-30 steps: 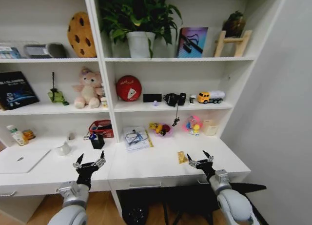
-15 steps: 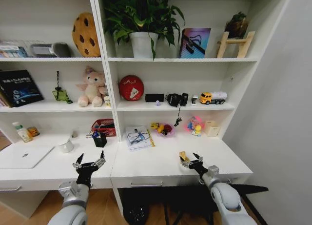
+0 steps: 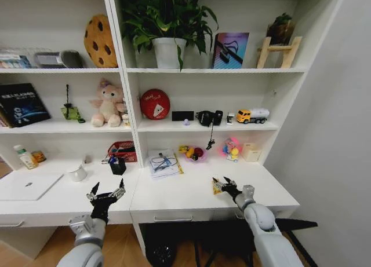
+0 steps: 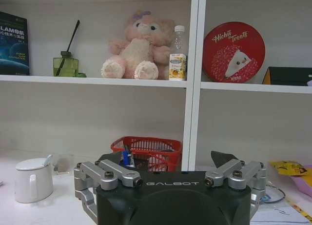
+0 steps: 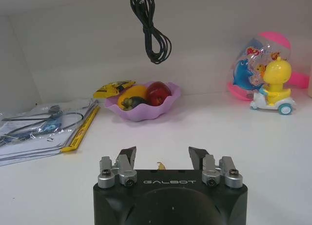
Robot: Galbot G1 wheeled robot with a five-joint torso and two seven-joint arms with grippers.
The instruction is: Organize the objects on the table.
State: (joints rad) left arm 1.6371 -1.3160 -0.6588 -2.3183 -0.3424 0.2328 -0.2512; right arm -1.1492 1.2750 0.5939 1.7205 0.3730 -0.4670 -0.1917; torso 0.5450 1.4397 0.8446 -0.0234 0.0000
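The small yellow packet (image 3: 217, 186) lies flat on the white desk (image 3: 191, 194) in front of us, light and crinkly by our guess, best pinched at an edge. Our right gripper (image 3: 223, 184) sits at it, fingers spread and empty. We count two packets, one silver laptop (image 3: 26, 186) far left, one pen cup (image 3: 117, 165). Our left gripper (image 3: 106, 196) hovers open at the desk's front edge.

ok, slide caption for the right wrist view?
Right end effector open over the yellow packet, purple fruit bowl behind.
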